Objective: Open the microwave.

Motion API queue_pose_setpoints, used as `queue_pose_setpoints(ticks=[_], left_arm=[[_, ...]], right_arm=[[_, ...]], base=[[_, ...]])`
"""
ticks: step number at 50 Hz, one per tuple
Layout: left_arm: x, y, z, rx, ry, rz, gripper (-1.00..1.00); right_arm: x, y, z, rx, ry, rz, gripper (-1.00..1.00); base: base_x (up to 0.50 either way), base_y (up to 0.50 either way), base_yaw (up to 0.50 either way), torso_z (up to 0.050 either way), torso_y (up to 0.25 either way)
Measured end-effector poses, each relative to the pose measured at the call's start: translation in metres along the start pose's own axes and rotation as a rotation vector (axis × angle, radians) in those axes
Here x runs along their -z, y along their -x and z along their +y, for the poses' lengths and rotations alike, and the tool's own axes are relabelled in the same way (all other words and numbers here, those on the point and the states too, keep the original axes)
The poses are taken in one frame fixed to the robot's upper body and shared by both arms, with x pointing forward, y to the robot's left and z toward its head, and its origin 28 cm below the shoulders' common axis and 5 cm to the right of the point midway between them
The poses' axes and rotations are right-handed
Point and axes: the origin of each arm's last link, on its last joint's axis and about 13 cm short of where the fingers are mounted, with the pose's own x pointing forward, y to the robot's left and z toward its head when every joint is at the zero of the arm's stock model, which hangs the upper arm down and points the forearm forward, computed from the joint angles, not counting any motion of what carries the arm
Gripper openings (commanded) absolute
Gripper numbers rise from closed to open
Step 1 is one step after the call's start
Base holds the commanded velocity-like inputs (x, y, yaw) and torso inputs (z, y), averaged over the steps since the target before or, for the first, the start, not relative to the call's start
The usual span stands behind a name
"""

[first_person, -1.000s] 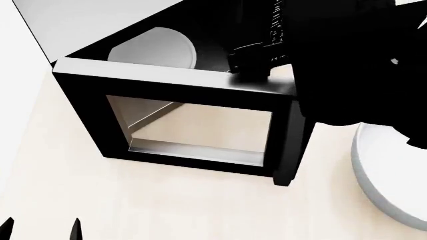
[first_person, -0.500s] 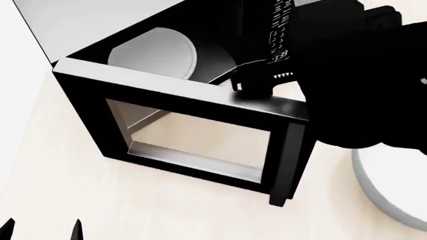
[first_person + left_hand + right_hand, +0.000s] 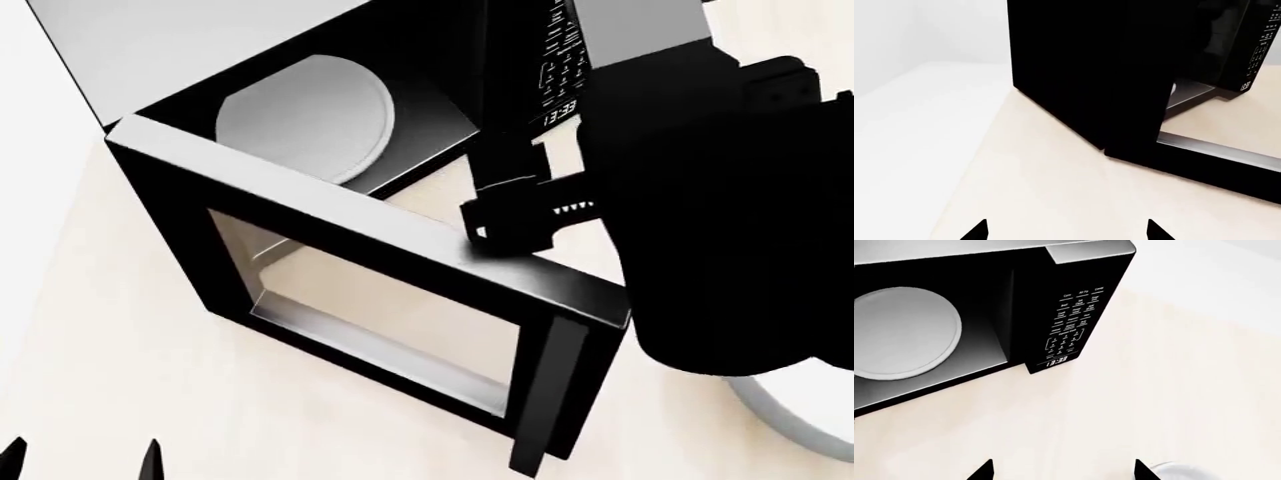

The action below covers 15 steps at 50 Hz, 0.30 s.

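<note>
The microwave (image 3: pixel 200 50) is a black box with a grey top, and its windowed door (image 3: pixel 374 300) stands swung wide open. The vertical black handle (image 3: pixel 547 400) is at the door's free edge. The white turntable plate (image 3: pixel 307 115) and the keypad (image 3: pixel 561 60) show. My right gripper (image 3: pixel 510 222) hovers just behind the door's top edge. In the right wrist view the right gripper (image 3: pixel 1062 471) is open and empty, facing the plate (image 3: pixel 901 332) and keypad (image 3: pixel 1071 325). My left gripper (image 3: pixel 83 462) is open and empty, low at the front left; the left wrist view (image 3: pixel 1067 231) faces the microwave's side (image 3: pixel 1087 75).
A pale bowl (image 3: pixel 787 420) sits on the beige table (image 3: pixel 107 330) at the right, partly hidden by my right arm (image 3: pixel 734 220); its rim shows in the right wrist view (image 3: pixel 1177 472). The table's left edge (image 3: pixel 967 165) runs beside the microwave.
The door has swung further open, its handle end moving toward me. My right gripper has moved down and toward me along with the door's top edge. The left gripper has not moved.
</note>
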Motion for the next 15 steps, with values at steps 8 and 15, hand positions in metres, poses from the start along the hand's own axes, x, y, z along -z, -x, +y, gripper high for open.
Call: queue_pose_setpoints(ticks=[8, 15], left_arm=[[0.0, 0.0, 0.0, 0.002, 0.001, -0.001, 1.0], [-0.001, 0.0, 0.0, 0.004, 0.003, -0.002, 1.0]], right_arm=[[0.002, 0.008, 0.0, 0.017, 0.024, 0.015, 1.0], [0.003, 0.015, 0.0, 0.029, 0.041, 0.023, 1.0]], base=[[0.0, 0.0, 0.0, 0.0, 0.0], [0.0, 0.0, 0.0, 0.0, 0.001]])
